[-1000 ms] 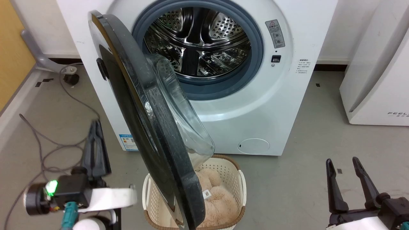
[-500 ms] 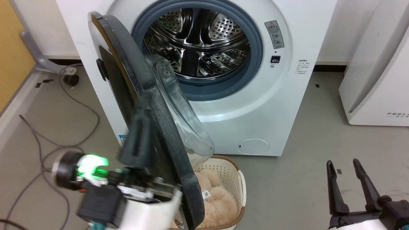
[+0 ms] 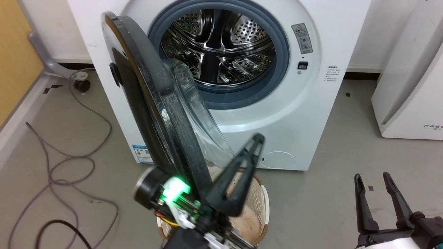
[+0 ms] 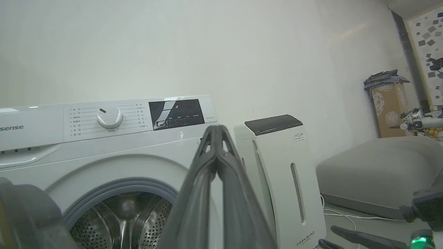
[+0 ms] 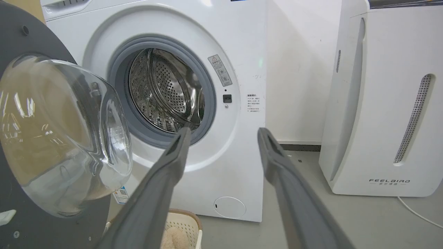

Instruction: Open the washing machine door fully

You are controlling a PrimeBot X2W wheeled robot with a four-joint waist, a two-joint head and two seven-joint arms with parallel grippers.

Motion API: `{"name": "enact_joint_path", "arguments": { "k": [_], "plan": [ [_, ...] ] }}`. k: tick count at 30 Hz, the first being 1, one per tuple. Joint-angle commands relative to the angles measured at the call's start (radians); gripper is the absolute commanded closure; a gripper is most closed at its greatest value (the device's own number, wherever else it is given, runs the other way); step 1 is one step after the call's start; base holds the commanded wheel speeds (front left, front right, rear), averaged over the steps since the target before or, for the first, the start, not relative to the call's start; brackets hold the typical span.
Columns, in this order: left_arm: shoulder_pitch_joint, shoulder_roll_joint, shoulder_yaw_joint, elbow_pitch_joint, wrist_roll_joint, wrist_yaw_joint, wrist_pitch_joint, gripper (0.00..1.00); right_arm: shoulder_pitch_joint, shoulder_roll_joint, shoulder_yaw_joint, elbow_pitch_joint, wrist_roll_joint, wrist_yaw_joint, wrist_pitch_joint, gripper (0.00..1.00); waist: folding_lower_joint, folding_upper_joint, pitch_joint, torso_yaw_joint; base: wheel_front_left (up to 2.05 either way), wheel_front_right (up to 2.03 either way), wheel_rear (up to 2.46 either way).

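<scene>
Washer (image 3: 294,114) stands on grey floor (image 3: 328,207), with drum (image 3: 218,48) and grey gasket (image 3: 242,100) exposed.

Door (image 3: 166,114) is part-way open, hinged at the washer's left side. It is swung out so the head view catches it nearly edge-on. Its black rim reaches down over a white basket (image 3: 259,199) on the floor just before the washer. The glass bowl (image 3: 202,114) bulges from the door's inner face toward the drum opening.

Left tool (image 3: 258,140): fingers pressed together, tips meeting, nothing between them, plain in the left wrist view. In the head view it is blurred, low and central, above the basket, on the bowl side of the door's lower rim. Its fingers slant up toward the washer's lower front. Contact with the door: cannot tell. A green light (image 3: 176,188) is lit on its wrist.

Right tool (image 3: 371,176): fingers spread apart, empty, at lower right over the floor, well apart from door and washer. The right wrist view looks between its fingers at the washer's lower front.

Beige plush (image 5: 173,238) lies in the basket, seen in the right wrist view. A grey cable (image 3: 111,128) loops on the floor left of the washer. A white appliance (image 3: 408,90) stands right of the washer, with a gap between.
</scene>
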Motion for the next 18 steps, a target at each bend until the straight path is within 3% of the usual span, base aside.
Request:
{"name": "enact_joint_path", "arguments": {
  "k": [1,18],
  "plan": [
    [0.015,0.000,-0.013,0.009,0.006,-0.005,-0.004,1.00,0.011,0.005,-0.001,-0.002,0.007,0.005,-0.005,0.00,0.0000,0.0000,0.000,0.001,0.00,0.00,0.00],
    [0.119,0.014,-0.142,0.171,-0.003,-0.002,-0.004,1.00,0.008,0.005,-0.003,0.006,0.007,0.005,-0.005,0.00,0.0000,0.0000,0.009,0.019,0.00,0.00,0.00]
  ]
}}
